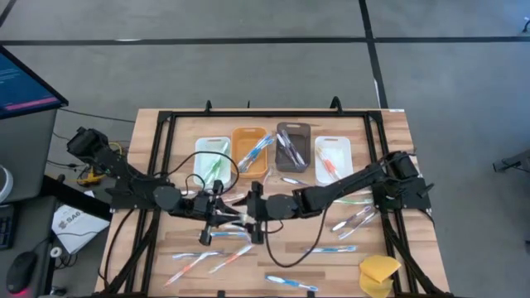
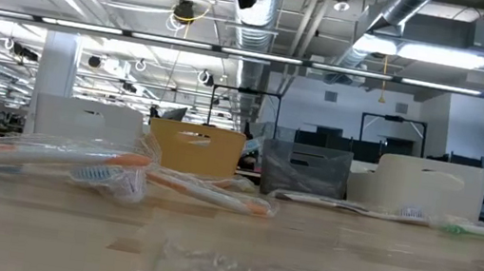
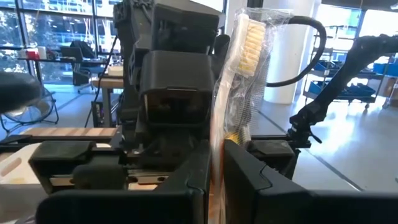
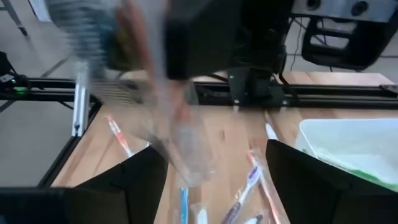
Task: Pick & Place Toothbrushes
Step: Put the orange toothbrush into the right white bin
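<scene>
Two matte black jointed arms [image 1: 132, 184] with boxy wrist housings, blocky fingers [image 3: 261, 186] and looping black cables [image 1: 286, 252].

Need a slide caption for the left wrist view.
Left gripper shut on a wrapped orange-handled toothbrush, held upright facing the right arm's open gripper.

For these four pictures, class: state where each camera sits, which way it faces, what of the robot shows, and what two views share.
High: overhead, facing down; both arms, four bins, table.
Low: table height, facing level; wrapped toothbrush, bins, no pincer clearly.
Left wrist: on the left arm; left pincer shut on wrapped toothbrush, facing the right arm.
Right wrist: on the right arm; open right pincer over loose toothbrushes.
Shared: high and low both show the orange bin.
</scene>
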`<action>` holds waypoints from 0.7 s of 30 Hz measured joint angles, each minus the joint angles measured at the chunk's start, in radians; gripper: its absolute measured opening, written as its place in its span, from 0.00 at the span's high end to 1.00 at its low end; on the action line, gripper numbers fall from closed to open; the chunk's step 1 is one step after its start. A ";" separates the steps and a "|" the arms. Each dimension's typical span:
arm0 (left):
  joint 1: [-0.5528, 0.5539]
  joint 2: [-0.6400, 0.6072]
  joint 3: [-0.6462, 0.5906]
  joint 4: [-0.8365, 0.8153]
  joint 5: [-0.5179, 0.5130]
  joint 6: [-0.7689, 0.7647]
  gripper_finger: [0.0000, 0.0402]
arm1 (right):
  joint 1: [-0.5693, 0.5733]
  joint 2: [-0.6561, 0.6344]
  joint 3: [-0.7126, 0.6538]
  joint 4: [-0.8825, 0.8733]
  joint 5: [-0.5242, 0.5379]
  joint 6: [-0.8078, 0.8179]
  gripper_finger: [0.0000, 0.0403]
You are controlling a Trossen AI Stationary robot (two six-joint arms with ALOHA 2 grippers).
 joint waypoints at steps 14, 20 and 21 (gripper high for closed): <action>0.000 0.000 0.000 0.011 0.000 0.020 0.95 | -0.004 0.000 0.000 0.006 0.000 -0.009 0.37; 0.000 0.000 0.000 0.012 0.000 0.020 0.95 | -0.007 0.000 0.000 0.027 -0.002 -0.045 0.50; 0.000 0.000 0.000 0.013 0.000 0.021 0.95 | -0.007 0.000 0.000 0.038 -0.004 -0.058 0.53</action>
